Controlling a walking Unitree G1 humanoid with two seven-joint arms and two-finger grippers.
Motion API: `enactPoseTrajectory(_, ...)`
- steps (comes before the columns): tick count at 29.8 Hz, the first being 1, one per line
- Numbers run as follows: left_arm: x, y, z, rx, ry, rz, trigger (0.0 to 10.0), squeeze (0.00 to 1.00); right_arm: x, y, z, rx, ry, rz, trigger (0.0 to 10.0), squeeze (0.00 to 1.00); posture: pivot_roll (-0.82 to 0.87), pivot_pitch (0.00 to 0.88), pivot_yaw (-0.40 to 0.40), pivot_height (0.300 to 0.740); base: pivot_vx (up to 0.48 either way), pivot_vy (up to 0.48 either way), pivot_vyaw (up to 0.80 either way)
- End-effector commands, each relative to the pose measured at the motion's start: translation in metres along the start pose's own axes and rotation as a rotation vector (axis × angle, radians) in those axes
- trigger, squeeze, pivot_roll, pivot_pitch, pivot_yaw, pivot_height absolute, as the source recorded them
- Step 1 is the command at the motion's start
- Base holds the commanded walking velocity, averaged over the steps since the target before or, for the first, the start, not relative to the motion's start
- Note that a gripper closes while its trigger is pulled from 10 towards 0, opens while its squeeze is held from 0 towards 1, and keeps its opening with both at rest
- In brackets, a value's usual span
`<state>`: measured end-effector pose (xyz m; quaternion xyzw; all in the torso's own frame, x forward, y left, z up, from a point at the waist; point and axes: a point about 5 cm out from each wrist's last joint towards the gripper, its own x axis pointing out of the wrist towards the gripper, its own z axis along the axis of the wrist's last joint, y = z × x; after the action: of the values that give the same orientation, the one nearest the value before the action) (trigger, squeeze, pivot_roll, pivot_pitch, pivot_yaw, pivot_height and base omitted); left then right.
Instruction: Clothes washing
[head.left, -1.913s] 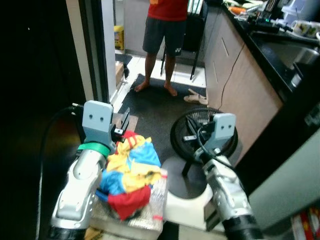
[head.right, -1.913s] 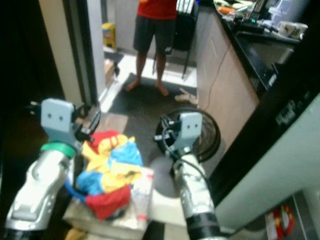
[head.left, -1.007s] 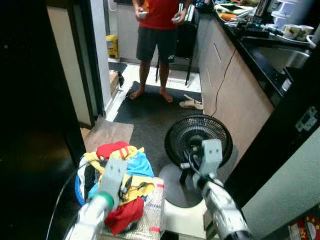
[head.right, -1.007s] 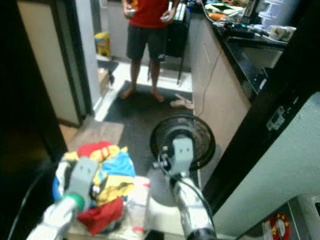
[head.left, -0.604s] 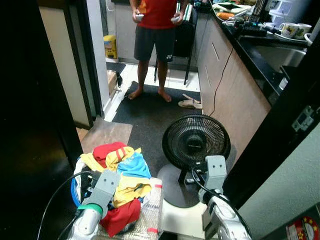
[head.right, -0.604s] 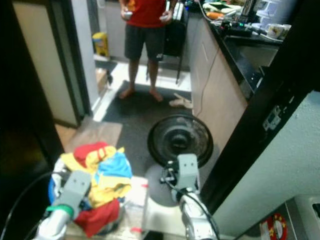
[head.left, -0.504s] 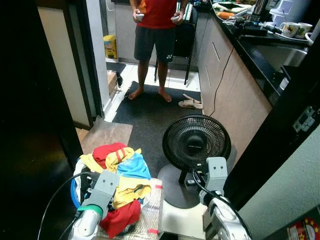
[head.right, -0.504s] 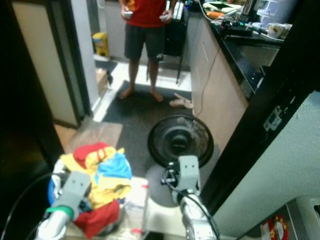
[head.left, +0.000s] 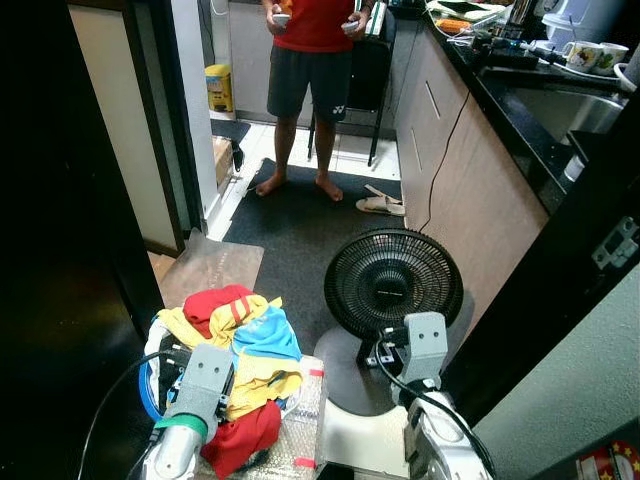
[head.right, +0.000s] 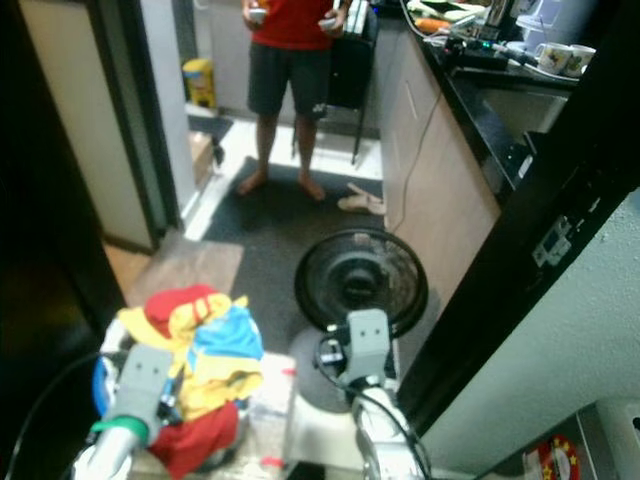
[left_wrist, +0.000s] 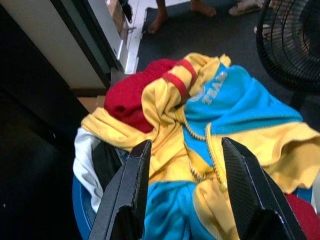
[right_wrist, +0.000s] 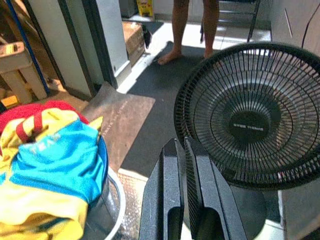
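Left tool (left_wrist: 182, 200) hangs with its two black fingers (left_wrist: 127, 192) spread wide, aimed nearly level over the heap of clothes (head.left: 235, 345) and gripping nothing; in the left wrist view the gap between the fingers frames the yellow and blue folds. That heap, red, yellow and blue, is piled in a blue-rimmed basket (left_wrist: 82, 195) at the near left of the floor, resting on a wrapped box (head.left: 305, 420) just beside a white stool (head.left: 365, 435). The step in hand looks like the approach to the first pick-up: the robot stands over the laundry with nothing yet lifted. The next move would call for lowering the left tool into the top folds and closing on a firm bunch of cloth, since loose fabric slips away from a shallow pinch. The pile has no clear heading; judged from the head views its long axis runs from near to far, with the red garment (left_wrist: 132, 97) at the far end and another red piece at the near end. Further right stands a black floor fan (head.left: 393, 283), facing the robot. Right tool (right_wrist: 181, 200) hovers near the fan with its fingers pressed narrow together, empty. Far off, a person (head.left: 310, 60) stands on a dark mat (head.left: 300, 225), left of the worktop (head.left: 520, 85).
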<state>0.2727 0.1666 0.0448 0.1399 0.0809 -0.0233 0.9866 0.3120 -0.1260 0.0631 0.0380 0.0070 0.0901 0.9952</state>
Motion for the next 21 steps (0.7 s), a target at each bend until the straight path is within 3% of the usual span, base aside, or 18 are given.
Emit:
enactPoseTrajectory(1,0.001,-0.002,0.003,-0.011,-0.018,-0.004,10.0,0.0,0.0,-0.003,0.002,0.003,-0.018,-0.01,10.0,0.0,0.04,0.011,-0.037,0.706,0.0,0.0,0.0)
enactPoseTrajectory(21,0.006,0.002,0.016,-0.024,-0.068,0.0,10.0,0.0,0.003,0.0,0.007,0.003,-0.045,-0.008,10.0,0.0,0.04,0.004,-0.032,0.661,0.0,0.0,0.0)
